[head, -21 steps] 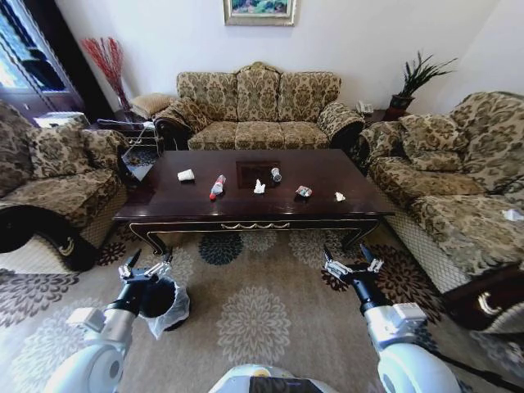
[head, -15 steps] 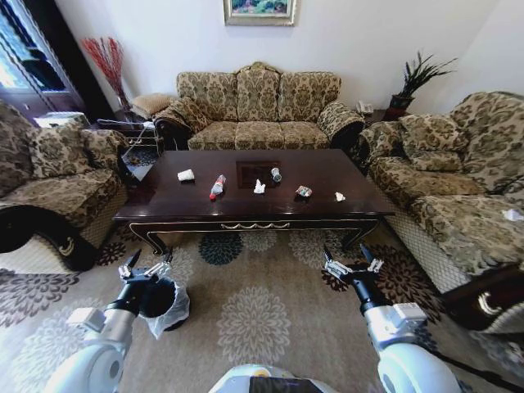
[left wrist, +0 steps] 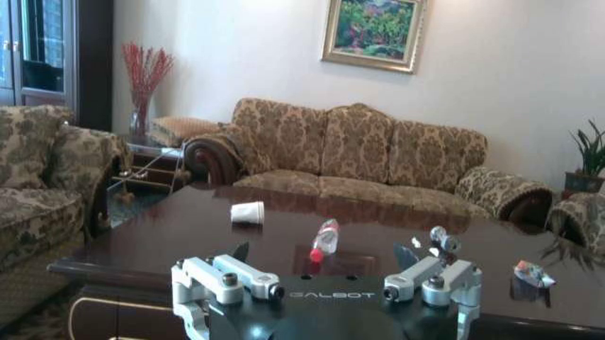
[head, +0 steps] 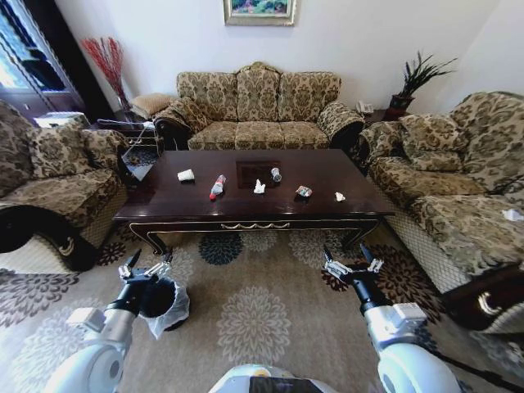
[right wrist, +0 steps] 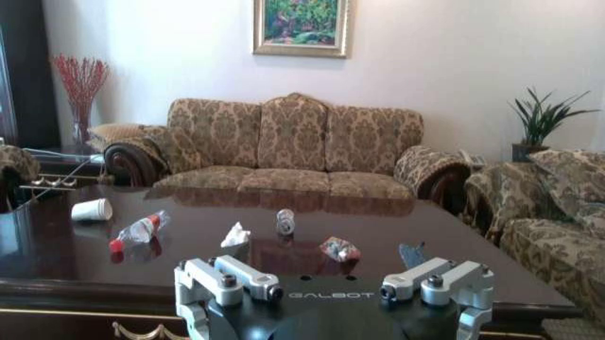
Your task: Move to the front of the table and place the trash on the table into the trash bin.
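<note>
Head view: the robot stands back on the carpet, facing the long side of the dark worktop [head: 319,176], so the step in hand looks like the approach. Both arms are held low in front. The left gripper [head: 146,266] hangs just over the trash bin [head: 164,303], which sits on the carpet at the robot's left. The right gripper [head: 352,264] is over bare carpet, well apart from the worktop. Both sets of jaws are released and hold nothing. To approach well, I would drive straight, keep the bin within the left arm's reach, and stop short of the gilt apron. The litter lies in a loose row: paper cup [head: 186,174], bottle [head: 217,186], tissue [head: 259,187], can [head: 276,173], wrapper [head: 304,191] and a small white scrap [head: 339,196].

Left wrist view: from low down, the cup [left wrist: 248,212] lies on its side, mouth toward the right, and the bottle [left wrist: 325,238] points its red cap this way, which the head view cannot settle.

Right wrist view: the can [right wrist: 285,220] lies on its side, and the tissue [right wrist: 234,235] and wrapper [right wrist: 338,248] lie nearer the front edge.
</note>
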`<state>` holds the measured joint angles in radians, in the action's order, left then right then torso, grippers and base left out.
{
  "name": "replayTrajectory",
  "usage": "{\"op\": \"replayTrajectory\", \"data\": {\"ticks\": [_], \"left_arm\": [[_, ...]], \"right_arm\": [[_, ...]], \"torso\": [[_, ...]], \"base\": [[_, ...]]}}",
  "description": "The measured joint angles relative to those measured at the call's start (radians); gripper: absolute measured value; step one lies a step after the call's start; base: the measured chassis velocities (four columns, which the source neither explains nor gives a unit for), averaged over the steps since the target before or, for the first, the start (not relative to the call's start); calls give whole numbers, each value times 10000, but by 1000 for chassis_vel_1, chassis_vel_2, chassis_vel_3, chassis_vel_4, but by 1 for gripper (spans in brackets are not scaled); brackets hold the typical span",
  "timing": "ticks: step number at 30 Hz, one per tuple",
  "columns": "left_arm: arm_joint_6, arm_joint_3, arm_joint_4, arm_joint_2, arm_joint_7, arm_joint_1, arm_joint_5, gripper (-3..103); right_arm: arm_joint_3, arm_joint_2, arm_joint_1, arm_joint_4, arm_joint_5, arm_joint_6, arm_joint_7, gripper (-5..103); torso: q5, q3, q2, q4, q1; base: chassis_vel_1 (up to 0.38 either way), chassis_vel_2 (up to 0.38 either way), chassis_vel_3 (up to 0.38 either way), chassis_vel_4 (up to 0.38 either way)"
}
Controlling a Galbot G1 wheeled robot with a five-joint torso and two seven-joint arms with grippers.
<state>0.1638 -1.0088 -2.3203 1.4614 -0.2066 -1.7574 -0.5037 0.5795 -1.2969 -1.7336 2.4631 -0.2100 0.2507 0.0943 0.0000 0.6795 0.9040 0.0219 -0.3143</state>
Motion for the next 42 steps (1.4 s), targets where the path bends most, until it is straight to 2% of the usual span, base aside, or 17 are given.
{"op": "replayTrajectory", "data": {"ticks": [19,23,24,26,27,29,30,31,33,34,36,42], "left_arm": [[0,3,0,0,2,0,3,100],[-96,418,18,-88,471,139,326,100],[-173,720,56,-163,828,254,581,100],[-343,1382,134,-322,1598,501,1122,100],[-343,1382,134,-322,1598,501,1122,100],[-569,2258,240,-534,2634,824,1849,100],[-569,2258,240,-534,2634,824,1849,100],[-645,2556,267,-607,2986,942,2102,100],[-696,2652,-67,-516,3198,831,2312,100],[-730,2653,-443,-458,3247,700,2377,100],[-737,2651,-634,-444,3246,614,2381,100],[-877,2642,-880,-692,2794,534,1881,100]], "right_arm": [[0,0,0,0,0,0,0,100],[156,-272,144,-335,313,-272,-43,100],[417,-743,392,-939,844,-687,-105,100],[555,-1214,655,-1417,1202,-1118,-28,100],[555,-1214,655,-1417,1202,-1118,-28,100],[614,-1257,710,-1355,1178,-1142,15,100],[614,-1257,710,-1355,1178,-1142,15,100],[647,-1204,705,-1154,1129,-1051,-2,100],[679,-1129,680,-873,1075,-858,-35,100],[667,-1078,669,-651,1043,-701,-62,100],[634,-1016,639,-434,1004,-561,-82,100],[911,-584,557,-10,613,-328,-532,100]], "torso": [[0,0,0,0,0],[-5,-1,1,2,0],[2,-1,0,1,1],[4,1,-1,-3,-1],[4,1,-1,-3,-1],[1,1,-1,0,-1],[1,1,-1,0,-1],[0,0,0,-3,0],[-10,1,0,-5,-1],[7,0,0,2,-1],[3,0,0,4,0],[-1,-1,0,0,0]], "base": [[0,0,0,0],[0,0,0,0],[0,0,0,0],[0,0,0,0],[0,0,0,0],[0,0,0,0],[0,0,0,0],[0,0,0,0],[0,0,0,0],[0,0,0,0],[0,0,0,0],[0,0,0,0]]}}
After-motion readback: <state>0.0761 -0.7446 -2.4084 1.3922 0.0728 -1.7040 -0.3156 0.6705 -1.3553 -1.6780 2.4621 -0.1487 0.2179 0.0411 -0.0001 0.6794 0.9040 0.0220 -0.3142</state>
